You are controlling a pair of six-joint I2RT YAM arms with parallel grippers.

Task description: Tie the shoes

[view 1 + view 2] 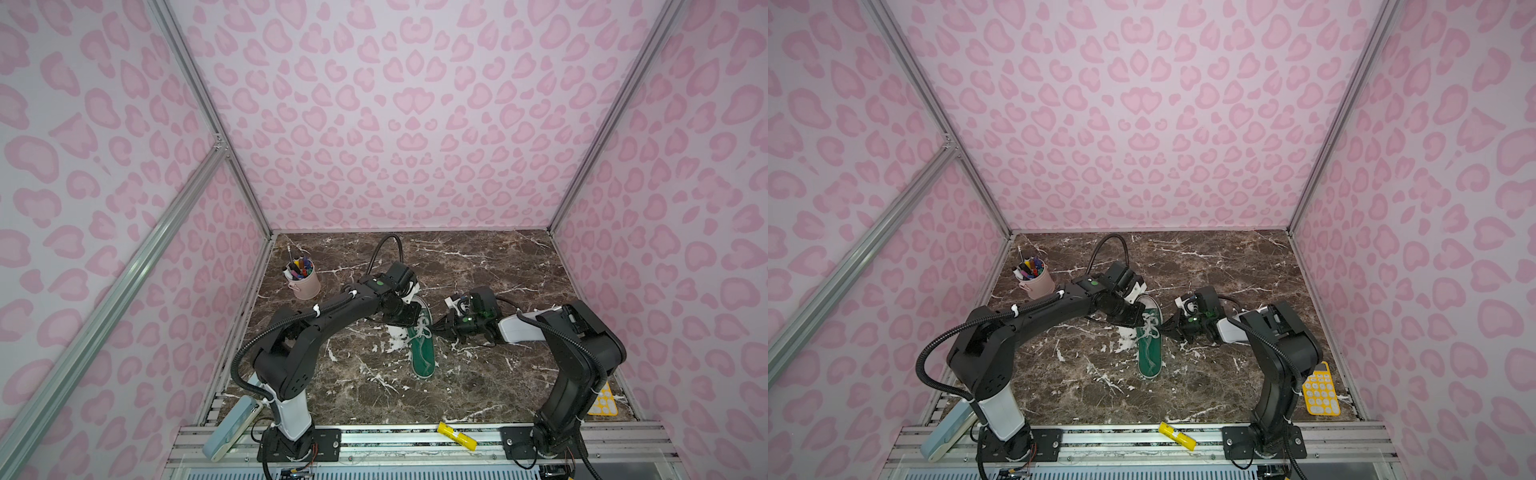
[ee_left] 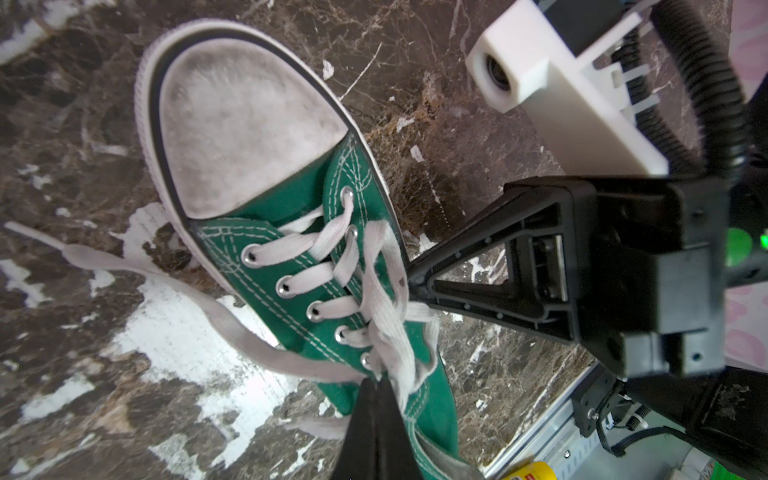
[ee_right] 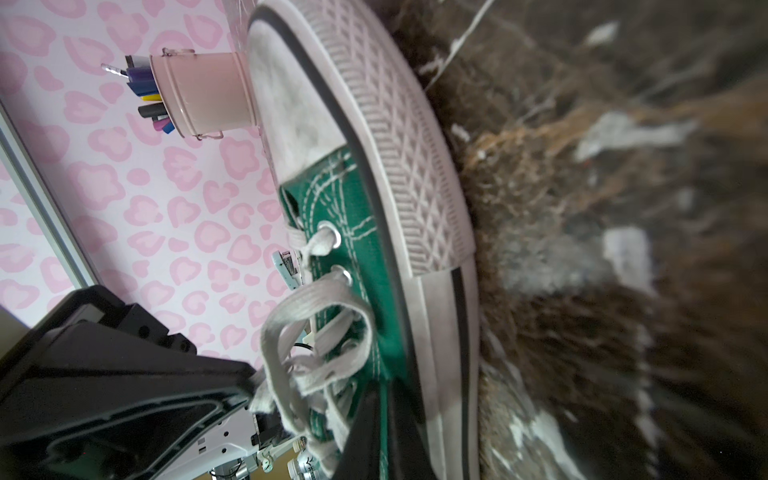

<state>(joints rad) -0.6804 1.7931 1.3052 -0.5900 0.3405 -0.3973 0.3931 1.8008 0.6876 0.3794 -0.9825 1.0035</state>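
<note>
Where the marble table (image 1: 519,374) nears its far left corner, a pink cup (image 1: 306,286) stands upright, holding coloured pens (image 1: 298,266). The left gripper (image 2: 376,381) is pressed together, pinching the laces (image 2: 376,299) by the top eyelets of the green shoe (image 1: 424,355). The shoe lies mid-table, toe toward the far edge, between both pincers. The right gripper (image 2: 411,282), also closed, touches a lace loop at the shoe's right side; whether it grips is unclear.

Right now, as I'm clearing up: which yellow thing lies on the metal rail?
The tube at the front; the calculator, with its white keys, lies on the marble table instead.
</note>
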